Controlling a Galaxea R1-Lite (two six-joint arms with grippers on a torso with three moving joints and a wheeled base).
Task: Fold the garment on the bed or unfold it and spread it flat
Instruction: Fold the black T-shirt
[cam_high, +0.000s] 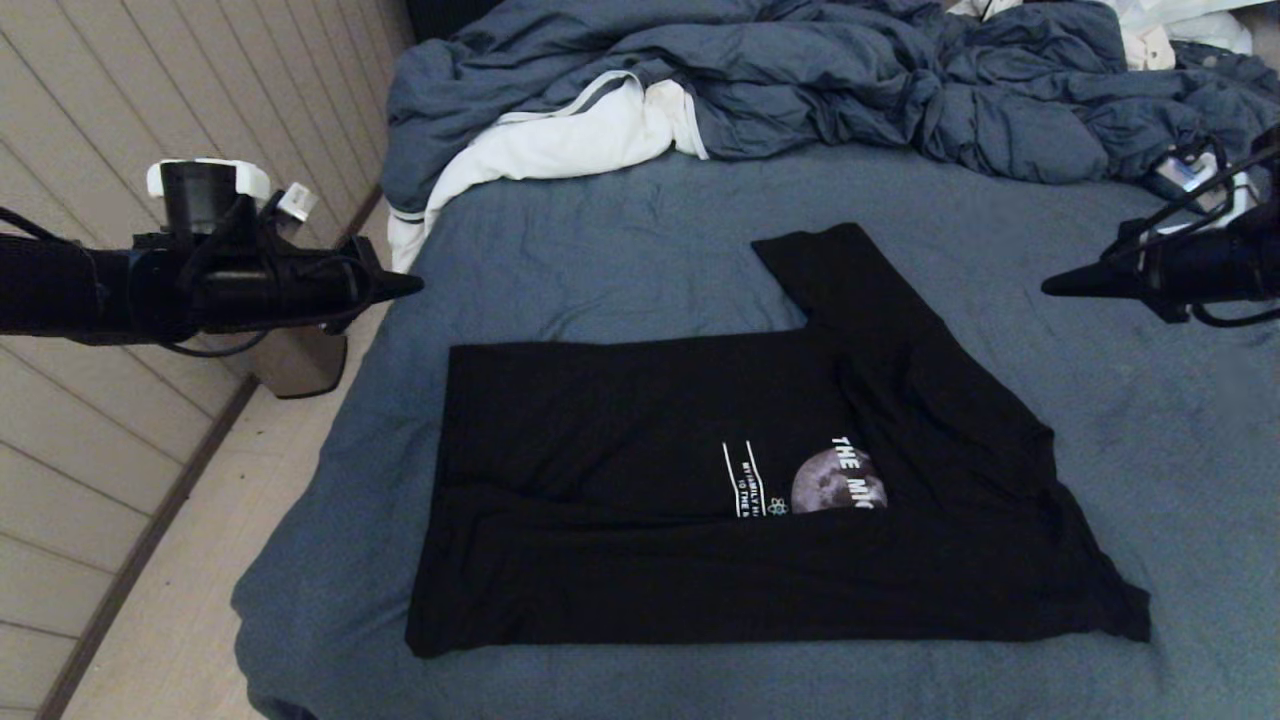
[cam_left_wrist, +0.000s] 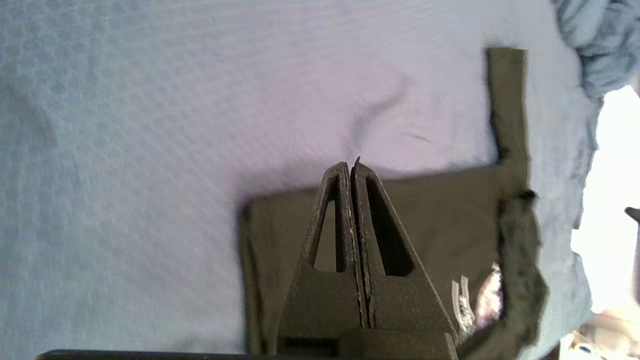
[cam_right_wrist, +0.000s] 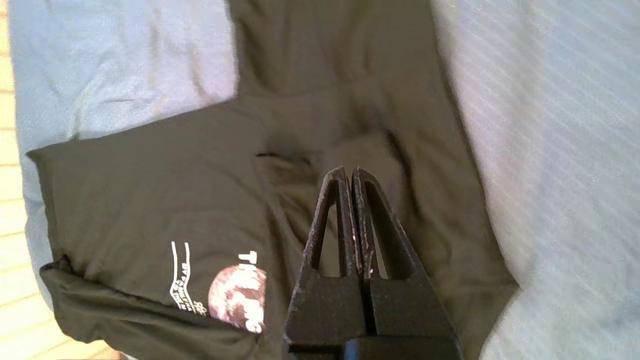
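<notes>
We find the garment (cam_high: 700, 500) partly folded, lower centre on the bed (cam_high: 1150, 450). Left gripper (cam_high: 405, 286), mid-left, and right gripper (cam_high: 1055, 286), mid-right, hover clear, both closed, empty.

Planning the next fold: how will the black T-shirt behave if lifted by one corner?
The T-shirt will likely drape limply: it lies flat with soft creases. It probably weighs little, being thin cloth. Its folded near flap may fall open, since nothing pins it.
</notes>
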